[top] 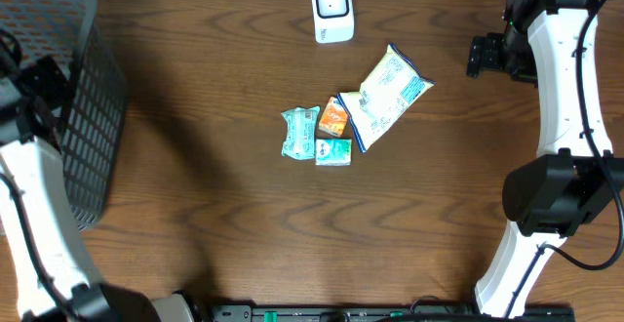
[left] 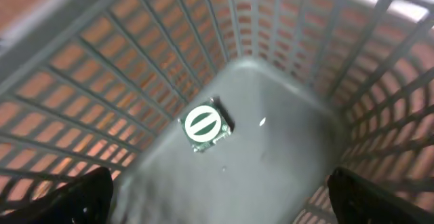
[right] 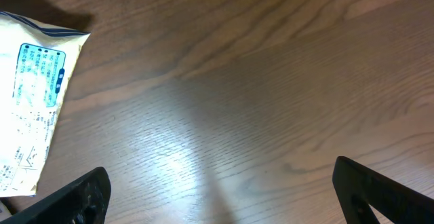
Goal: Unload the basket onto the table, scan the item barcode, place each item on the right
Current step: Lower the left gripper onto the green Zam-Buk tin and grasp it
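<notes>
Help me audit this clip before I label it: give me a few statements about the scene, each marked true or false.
1. The left claw is open over the inside of the grey basket. True.
2. The basket is empty. False: a small square item with a round green-and-white label lies on its floor.
3. The right claw is shut on the large white packet. False: it is open and empty; the packet lies on the table.
4. The white scanner stands on the table, outside the basket. True.
</notes>
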Robot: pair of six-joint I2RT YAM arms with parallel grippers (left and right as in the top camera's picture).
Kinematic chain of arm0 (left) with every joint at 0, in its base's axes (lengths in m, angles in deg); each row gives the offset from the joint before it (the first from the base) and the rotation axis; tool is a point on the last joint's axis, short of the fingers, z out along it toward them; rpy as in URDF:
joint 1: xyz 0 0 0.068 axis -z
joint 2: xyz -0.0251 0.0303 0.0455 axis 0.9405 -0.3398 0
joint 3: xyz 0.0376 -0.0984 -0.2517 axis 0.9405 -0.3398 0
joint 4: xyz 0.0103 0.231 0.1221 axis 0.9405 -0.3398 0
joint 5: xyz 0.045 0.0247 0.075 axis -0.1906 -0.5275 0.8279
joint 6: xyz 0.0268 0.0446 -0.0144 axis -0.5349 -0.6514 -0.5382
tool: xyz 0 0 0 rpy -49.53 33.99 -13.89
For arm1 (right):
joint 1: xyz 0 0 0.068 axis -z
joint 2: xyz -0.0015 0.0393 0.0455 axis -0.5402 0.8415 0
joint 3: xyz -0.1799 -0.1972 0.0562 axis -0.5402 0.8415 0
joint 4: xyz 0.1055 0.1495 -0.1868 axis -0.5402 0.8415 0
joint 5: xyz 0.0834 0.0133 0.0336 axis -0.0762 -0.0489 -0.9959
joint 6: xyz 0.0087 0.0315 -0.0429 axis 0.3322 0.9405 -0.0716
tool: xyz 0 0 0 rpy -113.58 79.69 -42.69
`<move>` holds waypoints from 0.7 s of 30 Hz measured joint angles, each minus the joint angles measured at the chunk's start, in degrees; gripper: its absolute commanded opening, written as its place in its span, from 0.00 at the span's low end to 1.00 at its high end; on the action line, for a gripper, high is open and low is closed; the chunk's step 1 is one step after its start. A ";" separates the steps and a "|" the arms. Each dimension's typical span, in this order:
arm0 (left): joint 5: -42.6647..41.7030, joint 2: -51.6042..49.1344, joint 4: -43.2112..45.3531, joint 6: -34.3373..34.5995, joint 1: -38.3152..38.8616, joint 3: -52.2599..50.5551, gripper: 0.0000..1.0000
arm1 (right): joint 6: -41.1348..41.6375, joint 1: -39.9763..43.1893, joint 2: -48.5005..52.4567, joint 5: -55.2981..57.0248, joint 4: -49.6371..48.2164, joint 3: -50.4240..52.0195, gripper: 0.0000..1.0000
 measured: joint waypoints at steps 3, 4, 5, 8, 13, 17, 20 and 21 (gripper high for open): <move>0.17 -1.73 1.75 -1.01 -0.96 0.59 0.99 | 0.00 0.00 0.00 0.02 -0.02 0.00 0.99; 0.44 -2.34 1.97 -1.90 -1.33 0.70 0.99 | 0.00 0.00 0.00 0.00 -0.02 0.00 0.99; 0.83 -3.13 2.08 -2.67 -1.70 0.70 0.99 | 0.00 0.00 0.00 0.00 -0.02 0.00 0.99; 1.05 -6.71 1.27 -6.47 -2.86 0.68 0.99 | 0.00 0.00 0.00 0.02 -0.02 0.00 0.99; 1.01 -13.27 1.03 -10.99 -4.26 0.59 0.99 | 0.00 0.00 0.00 0.00 -0.02 0.00 0.99; 1.03 -16.00 1.29 -12.24 -5.92 0.59 0.98 | 0.00 0.00 0.00 0.00 -0.02 0.00 0.99; 1.05 -17.46 2.43 -12.66 -7.15 0.59 0.98 | 0.00 0.00 0.00 0.00 -0.02 0.00 0.99; 1.05 -17.92 2.97 -12.61 -7.41 0.59 0.98 | 0.00 0.00 0.00 0.00 -0.04 0.00 0.99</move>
